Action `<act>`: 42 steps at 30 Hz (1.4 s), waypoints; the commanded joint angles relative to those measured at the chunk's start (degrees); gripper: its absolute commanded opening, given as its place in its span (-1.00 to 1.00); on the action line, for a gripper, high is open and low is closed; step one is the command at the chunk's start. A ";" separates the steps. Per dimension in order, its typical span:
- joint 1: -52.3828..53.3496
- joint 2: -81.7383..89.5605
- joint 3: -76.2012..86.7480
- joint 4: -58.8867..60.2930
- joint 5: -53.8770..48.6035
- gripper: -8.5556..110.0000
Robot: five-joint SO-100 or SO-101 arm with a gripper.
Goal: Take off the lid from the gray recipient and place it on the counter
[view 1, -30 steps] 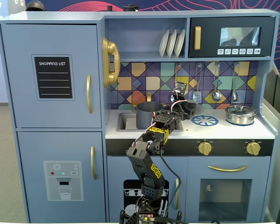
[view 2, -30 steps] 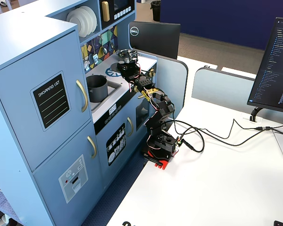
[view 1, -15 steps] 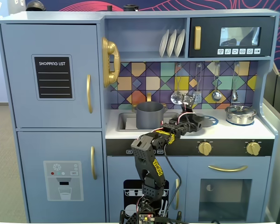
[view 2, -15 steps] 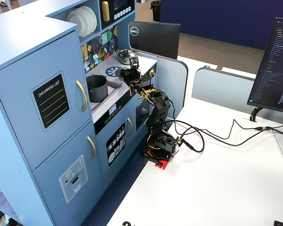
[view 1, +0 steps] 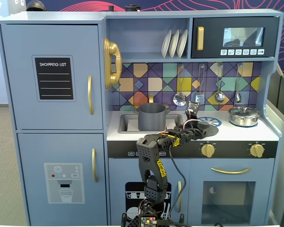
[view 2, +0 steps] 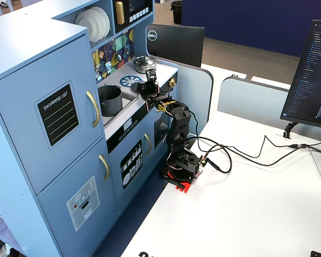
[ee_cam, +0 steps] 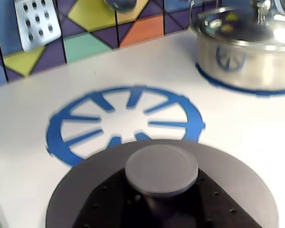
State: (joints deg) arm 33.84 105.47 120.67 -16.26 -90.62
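Saw the dark gray lid (ee_cam: pixel 237 190) off its pot and clenched in the gripper (view 1: pixel 199 125), low over the white tabletop (view 1: pixel 262 135) of the blue toy kitchen. Noticed in the wrist view a black jaw lying across the near part of the disc and closed against the round center knob (ee_cam: pixel 161 168). Could not see the second jaw there. Found the lid held about level, with its far edge covering the near rim of the blue-and-white printed burner (ee_cam: pixel 126 123). Could not tell from any view whether the disc touched the tabletop or hung just above it. Found the matte gray pot (view 1: pixel 152 117) standing upright and open in the recessed sink (view 1: pixel 126 124), to the left of the gripper in a fixed view and well apart from the lid. Saw the same open pot (view 2: pixel 109 100) in the other fixed view, with the gripper (view 2: pixel 148 88) reaching over the front edge of the tabletop beside it. Noted a shiny steel pot (ee_cam: pixel 247 61) with its own lid on a second printed ring at the far right of the wrist view, apart from the gray lid. Saw a perforated metal spatula (ee_cam: pixel 35 21) hanging on the colored tile wall behind the burner. Saw the black arm (view 1: pixel 151 161) rising in front of the lower doors of the kitchen.
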 commanded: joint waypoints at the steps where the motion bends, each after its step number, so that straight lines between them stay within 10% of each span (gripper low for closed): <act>1: 0.88 0.26 -0.35 -2.99 -0.44 -0.86; 11: 2.20 1.32 3.08 -6.86 -0.09 -0.24; 33: 2.55 10.37 -1.58 -5.71 0.44 -0.33; 42: -1.41 38.23 3.25 28.04 8.96 -0.58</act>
State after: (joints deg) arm 35.07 129.99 124.37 -2.90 -84.99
